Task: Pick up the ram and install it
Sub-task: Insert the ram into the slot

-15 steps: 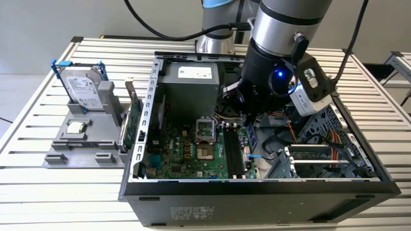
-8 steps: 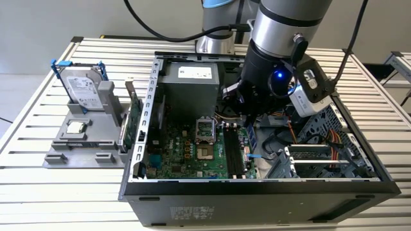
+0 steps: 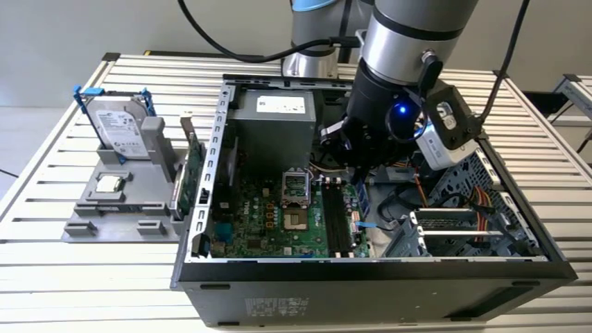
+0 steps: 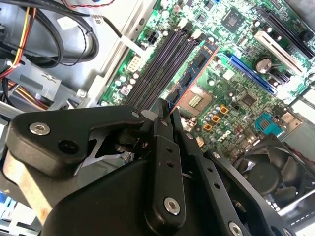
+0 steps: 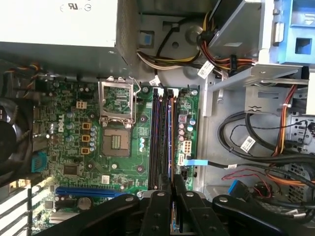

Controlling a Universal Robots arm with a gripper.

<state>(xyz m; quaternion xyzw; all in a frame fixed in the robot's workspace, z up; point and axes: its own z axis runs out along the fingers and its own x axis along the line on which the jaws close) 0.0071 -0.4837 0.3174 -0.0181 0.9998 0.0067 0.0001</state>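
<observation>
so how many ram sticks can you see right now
1: the ram is clamped in the fingers, over the motherboard beside the dark memory slots. Any others may be hidden behind the arm.

Slatted metal table [image 3: 55,146] bearing open computer case [image 3: 370,277] and grey holder tray [image 3: 120,225].

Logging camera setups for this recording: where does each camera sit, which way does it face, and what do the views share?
Exterior view: off the arm, above the table, looking down into the open case; the arm reaches in.
Second wrist view: on the arm, looking along the pincer, shut on the ram, toward the motherboard.
First wrist view: on the arm, facing the motherboard; pincer at the frame edge.
Shared: all show the memory slots.
</observation>
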